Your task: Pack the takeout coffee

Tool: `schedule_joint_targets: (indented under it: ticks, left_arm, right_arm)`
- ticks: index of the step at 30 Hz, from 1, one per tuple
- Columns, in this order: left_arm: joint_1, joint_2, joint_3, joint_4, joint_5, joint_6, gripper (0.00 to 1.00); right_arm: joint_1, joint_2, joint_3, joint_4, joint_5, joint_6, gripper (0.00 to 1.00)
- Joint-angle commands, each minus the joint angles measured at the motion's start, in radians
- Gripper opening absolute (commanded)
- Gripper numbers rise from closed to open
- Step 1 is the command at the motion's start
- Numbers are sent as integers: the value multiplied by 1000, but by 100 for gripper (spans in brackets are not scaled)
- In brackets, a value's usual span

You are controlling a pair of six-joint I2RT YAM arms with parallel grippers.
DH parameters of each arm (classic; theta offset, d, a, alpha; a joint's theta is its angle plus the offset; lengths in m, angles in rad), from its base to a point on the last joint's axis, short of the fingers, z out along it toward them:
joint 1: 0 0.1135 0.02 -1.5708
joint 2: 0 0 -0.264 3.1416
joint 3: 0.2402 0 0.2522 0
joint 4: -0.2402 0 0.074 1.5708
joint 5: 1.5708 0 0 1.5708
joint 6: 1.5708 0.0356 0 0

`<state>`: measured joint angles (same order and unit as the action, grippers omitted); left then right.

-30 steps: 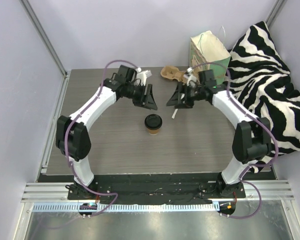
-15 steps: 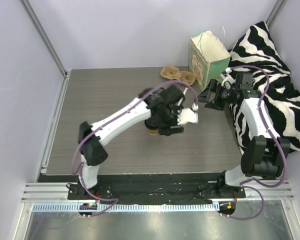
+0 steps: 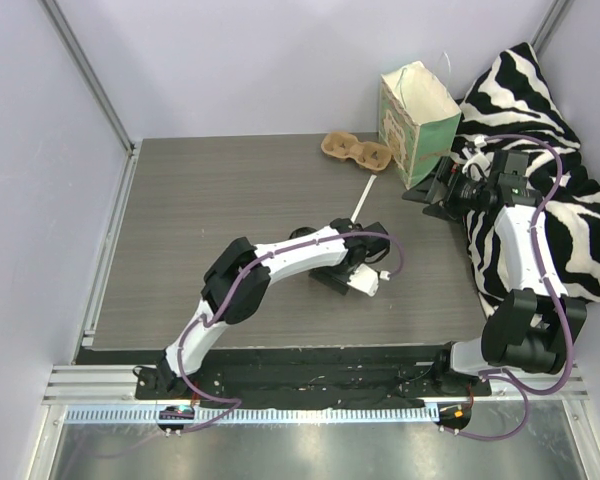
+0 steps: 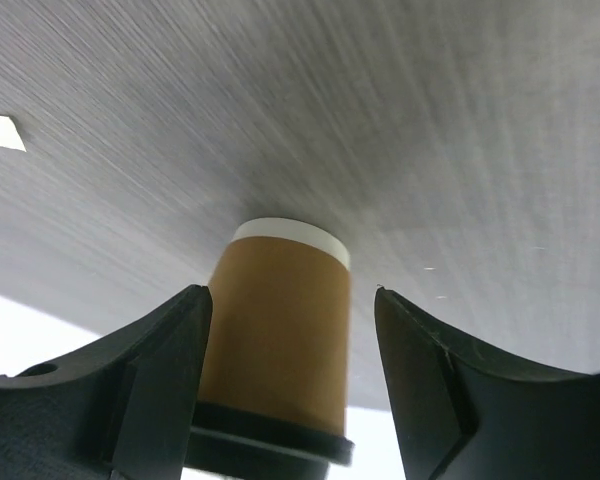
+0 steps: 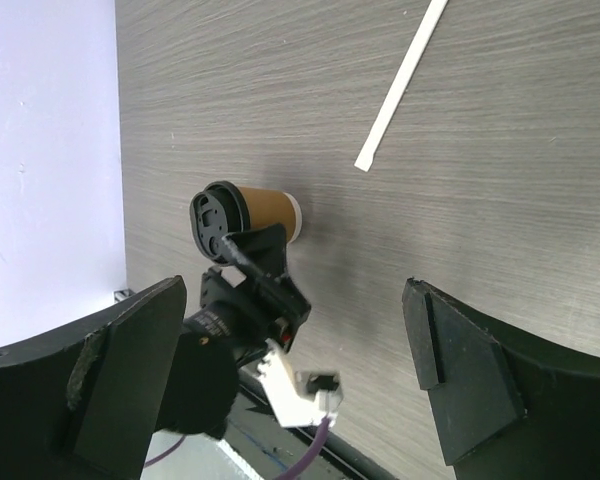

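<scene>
The takeout coffee (image 4: 280, 320), a tan paper cup with a white rim and a black lid, stands on the table between the fingers of my left gripper (image 4: 290, 295). That gripper is open, with a clear gap between the cup and its right finger. The right wrist view shows the same cup (image 5: 262, 213) with one left finger (image 5: 265, 250) beside it. In the top view my left gripper (image 3: 330, 268) is at the table's middle and the arm hides the cup. My right gripper (image 3: 430, 195) is wide open and empty beside the foot of the mint-green bag (image 3: 418, 115).
A brown pulp cup carrier (image 3: 355, 150) lies at the back, left of the bag. A white stick (image 3: 360, 203) lies on the table between the carrier and my left arm. A zebra-striped cushion (image 3: 550, 150) fills the right side behind my right arm.
My left arm came down and slightly toward the front and opened its jaws around the cup. My right arm pulled back to the right beside the bag, opening wider.
</scene>
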<state>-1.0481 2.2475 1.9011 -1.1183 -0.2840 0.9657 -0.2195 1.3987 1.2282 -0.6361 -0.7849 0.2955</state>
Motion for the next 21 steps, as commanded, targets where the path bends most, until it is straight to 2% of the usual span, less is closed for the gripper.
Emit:
schedule_joint_targets:
  ticks: [1, 11, 21]
  left_arm:
    - [-7, 14, -52, 90, -125, 88, 71]
    - [20, 6, -191, 184, -185, 148, 70]
    - [160, -74, -356, 250, -227, 238, 69]
  right_arm:
    - [-6, -21, 2, 30, -34, 25, 100]
    - [-11, -26, -15, 41, -45, 34, 100]
    - [-12, -9, -26, 58, -62, 44, 100]
